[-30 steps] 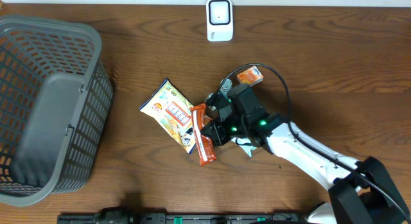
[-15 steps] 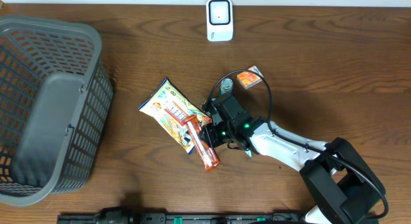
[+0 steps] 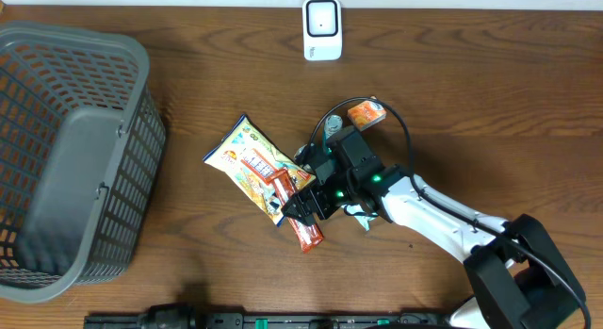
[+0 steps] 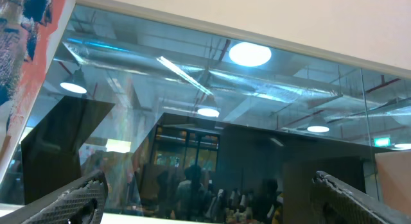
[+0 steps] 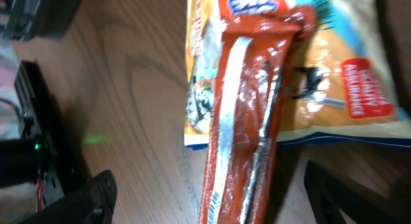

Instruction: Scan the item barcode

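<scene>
Both right fingers (image 5: 90, 199) stand spread wide, one on either side of the orange snack bar (image 5: 247, 121), and neither visibly touches it. The bar lies lengthwise in the gap, its far end resting on a yellow snack bag (image 5: 334, 51) and its near end on the wooden surface (image 5: 128, 76). From overhead, bar and bag sit near the middle of the surface, with the right arm reaching in from the lower right. A small orange packet (image 3: 365, 113) lies just behind that arm's wrist. The white scanner (image 3: 321, 29) stands at the far edge, well apart from the bar. A grey basket (image 3: 57, 46) fills the left end. The left fingers (image 4: 77, 198) are also spread wide, holding nothing and pointing up towards ceiling lights.
</scene>
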`<act>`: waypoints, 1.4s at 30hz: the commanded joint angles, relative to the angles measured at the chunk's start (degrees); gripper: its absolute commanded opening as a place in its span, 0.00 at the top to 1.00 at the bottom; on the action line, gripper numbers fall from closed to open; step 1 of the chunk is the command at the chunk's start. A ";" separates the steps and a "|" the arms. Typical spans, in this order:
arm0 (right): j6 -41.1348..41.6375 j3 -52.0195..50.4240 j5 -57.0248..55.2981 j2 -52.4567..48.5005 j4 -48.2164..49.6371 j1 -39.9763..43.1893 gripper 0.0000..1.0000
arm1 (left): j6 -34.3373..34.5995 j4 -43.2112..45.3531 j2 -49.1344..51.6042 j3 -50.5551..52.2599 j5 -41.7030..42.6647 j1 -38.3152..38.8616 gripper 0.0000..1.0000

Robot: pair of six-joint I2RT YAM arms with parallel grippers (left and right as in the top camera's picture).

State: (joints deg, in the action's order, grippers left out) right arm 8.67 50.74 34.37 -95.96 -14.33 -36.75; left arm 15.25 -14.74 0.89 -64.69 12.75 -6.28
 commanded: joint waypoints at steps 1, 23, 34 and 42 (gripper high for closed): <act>-3.26 0.81 3.28 -2.08 -0.24 0.15 0.13 | 0.52 0.31 -0.72 0.33 0.26 -0.20 0.00; 3.89 0.81 7.78 -11.85 4.70 0.55 0.33 | 0.52 0.33 -0.72 0.33 0.26 -0.20 0.00; 12.15 0.81 -1.27 -11.98 5.38 -2.47 0.48 | 0.52 0.55 -0.72 0.33 0.24 -0.17 0.00; 12.33 0.81 -0.09 -12.07 7.85 -2.45 0.62 | 0.52 0.55 -0.72 0.33 0.24 -0.17 0.00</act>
State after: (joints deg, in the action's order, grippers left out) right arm 20.60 51.75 35.14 -106.52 -7.42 -38.98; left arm 15.25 -14.59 0.89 -64.69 12.75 -6.28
